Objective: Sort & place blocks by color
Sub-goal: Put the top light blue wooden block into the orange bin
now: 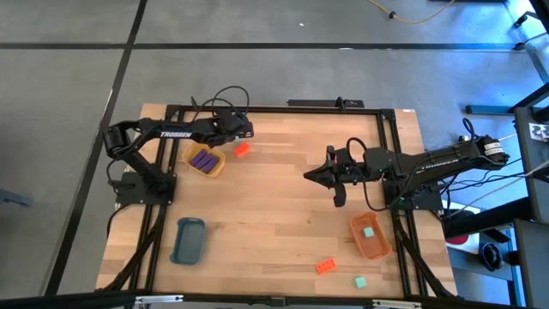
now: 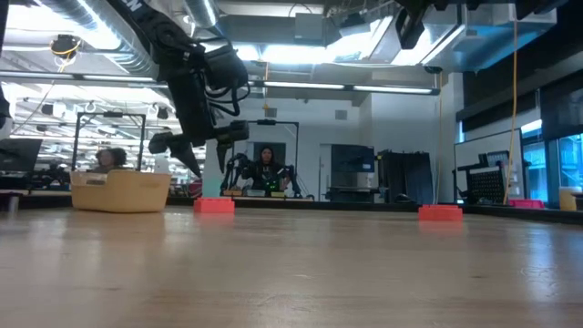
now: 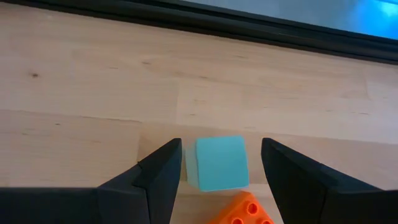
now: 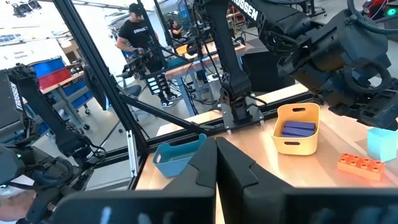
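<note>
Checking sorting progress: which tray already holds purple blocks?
The yellow tray beside the left gripper; the orange tray holds a teal block.

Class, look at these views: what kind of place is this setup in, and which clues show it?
Probably a robotics lab or workshop: other robot arms stand on benches behind, blue storage bins line a shelf, and exposed ceiling ducts run overhead.

From my seat I take the wooden bench (image 1: 274,197) as my landmark. On it I see a yellow tray (image 1: 206,160) near its far left corner, a blue tray (image 1: 189,239) toward its near left edge and an orange tray (image 1: 370,236) toward its near right edge. Beyond the bench stands a person (image 4: 138,38) in black.
</note>
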Robot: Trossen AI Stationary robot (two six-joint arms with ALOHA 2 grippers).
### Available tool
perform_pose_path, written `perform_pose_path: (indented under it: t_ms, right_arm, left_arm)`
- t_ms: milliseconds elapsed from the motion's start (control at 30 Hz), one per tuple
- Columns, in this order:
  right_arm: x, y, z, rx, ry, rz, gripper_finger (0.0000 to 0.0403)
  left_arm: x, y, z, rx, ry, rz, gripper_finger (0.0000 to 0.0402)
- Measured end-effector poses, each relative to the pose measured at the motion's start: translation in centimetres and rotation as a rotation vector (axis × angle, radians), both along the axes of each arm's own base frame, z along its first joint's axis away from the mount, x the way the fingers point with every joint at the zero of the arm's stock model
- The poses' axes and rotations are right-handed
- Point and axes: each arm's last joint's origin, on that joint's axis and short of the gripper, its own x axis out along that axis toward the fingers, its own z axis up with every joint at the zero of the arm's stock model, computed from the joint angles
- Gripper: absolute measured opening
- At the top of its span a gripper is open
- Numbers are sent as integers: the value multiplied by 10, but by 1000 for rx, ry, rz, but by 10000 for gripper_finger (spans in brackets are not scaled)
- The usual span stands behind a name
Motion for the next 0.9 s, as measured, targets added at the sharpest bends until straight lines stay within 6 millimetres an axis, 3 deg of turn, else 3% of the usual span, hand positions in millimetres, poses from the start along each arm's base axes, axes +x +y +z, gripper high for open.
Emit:
perform_pose_path:
  t_ms: [500, 900]
  right_arm:
    - [0, 0, 0, -1, -3, 0, 0]
    - [0, 0, 2, 7, -19, 0, 0]
  left_arm:
    - [1, -8, -1, 23, 63, -31, 214]
    - [12, -14, -23, -34, 85, -40, 214]
